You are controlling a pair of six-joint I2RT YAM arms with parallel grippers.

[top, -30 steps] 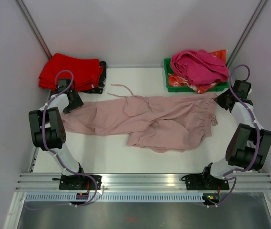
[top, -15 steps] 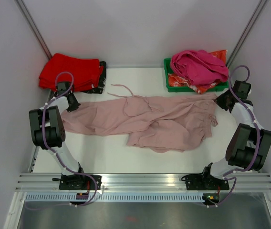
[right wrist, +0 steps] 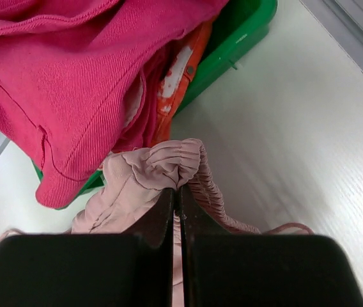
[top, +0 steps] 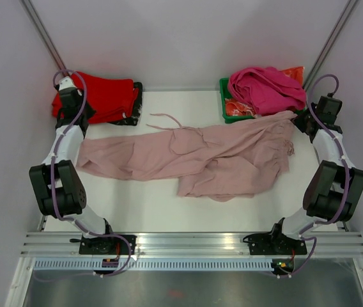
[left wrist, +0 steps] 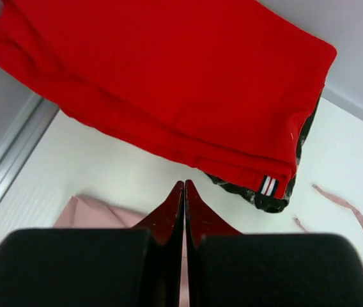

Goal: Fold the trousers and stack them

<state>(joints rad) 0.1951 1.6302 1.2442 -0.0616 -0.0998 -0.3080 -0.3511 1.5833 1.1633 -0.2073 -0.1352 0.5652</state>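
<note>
Across table: one trousers pair; right claw pinching it, left claw pressed together.

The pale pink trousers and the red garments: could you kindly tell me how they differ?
The trousers lie spread and rumpled across the table; the red garments sit folded in a far-left stack. The trousers are pale pink, the red garments vivid red. The right tool pinches the trousers; nothing grips the red garments. Both are soft cloth.

Dark patterned cloth mostly under the red stack, perhaps another garment; pink cord on the table behind the trousers.
</note>
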